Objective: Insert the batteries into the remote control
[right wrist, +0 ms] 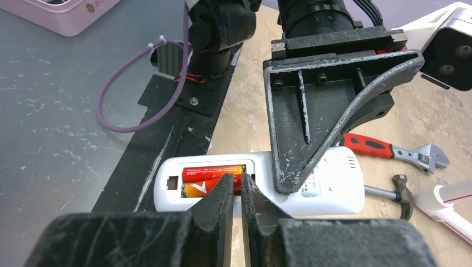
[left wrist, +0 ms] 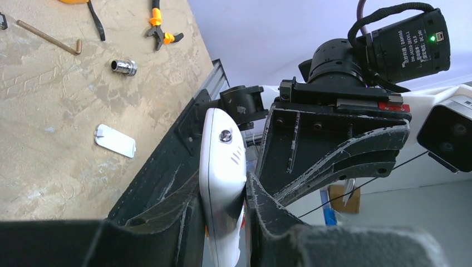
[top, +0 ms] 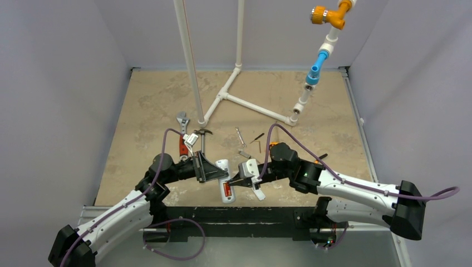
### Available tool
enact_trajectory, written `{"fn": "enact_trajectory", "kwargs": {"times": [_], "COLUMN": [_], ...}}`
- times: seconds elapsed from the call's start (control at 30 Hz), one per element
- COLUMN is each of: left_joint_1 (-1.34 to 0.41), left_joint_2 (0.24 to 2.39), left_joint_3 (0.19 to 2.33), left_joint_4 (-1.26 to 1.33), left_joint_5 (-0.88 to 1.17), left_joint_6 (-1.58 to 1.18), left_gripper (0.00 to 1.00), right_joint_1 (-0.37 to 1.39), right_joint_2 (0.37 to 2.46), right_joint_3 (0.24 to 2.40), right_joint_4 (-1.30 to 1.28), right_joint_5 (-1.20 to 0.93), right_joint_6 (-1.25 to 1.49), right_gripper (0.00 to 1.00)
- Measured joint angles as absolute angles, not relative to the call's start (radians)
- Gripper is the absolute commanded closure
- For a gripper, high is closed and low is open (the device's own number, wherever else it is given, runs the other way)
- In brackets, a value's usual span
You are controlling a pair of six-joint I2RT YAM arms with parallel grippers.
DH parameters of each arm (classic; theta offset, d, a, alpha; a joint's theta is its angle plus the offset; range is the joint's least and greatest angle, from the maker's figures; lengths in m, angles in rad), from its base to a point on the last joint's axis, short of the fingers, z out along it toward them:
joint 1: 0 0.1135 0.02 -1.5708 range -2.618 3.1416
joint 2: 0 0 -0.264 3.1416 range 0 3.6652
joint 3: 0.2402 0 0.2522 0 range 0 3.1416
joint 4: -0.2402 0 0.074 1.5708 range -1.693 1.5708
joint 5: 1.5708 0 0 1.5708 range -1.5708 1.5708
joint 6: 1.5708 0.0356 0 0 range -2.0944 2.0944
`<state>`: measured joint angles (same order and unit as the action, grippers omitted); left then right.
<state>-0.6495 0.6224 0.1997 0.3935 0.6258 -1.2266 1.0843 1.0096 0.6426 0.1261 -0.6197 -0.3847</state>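
Batteries [right wrist: 211, 171], two orange-red cells, are seen lying in the open recess of the remote control [right wrist: 334, 192] in the right wrist view and the top external view; in the left wrist view the recess is turned away. The lower cell is partly hidden by the right gripper [right wrist: 237, 181], whose fingers are set almost together, tips at it. The remote is clamped by the left gripper [left wrist: 222, 214] near the front edge of the table [top: 139, 111].

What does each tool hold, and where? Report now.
Left tool clamps the slim white remote control mid-body; right tool, tips at the orange-red batteries, visibly grips nothing.
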Motion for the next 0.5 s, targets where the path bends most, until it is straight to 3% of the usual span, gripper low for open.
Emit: {"fn": "enact_trajectory", "kwargs": {"times": [0.5], "left_joint_1": [-0.651], "left_joint_2": [0.625], "left_joint_3": [0.200], "left_joint_4": [0.361], "left_joint_5": [0.625], "left_joint_6": [-1.211], "left_gripper": [1.00], "right_joint_1": [1.113], "right_joint_2": [1.059], "right_joint_3": [0.724], "right_joint_4": [-0.012], "right_joint_5": [-0.583], "right_joint_6": [-0.435], "right_gripper": [0.97]}}
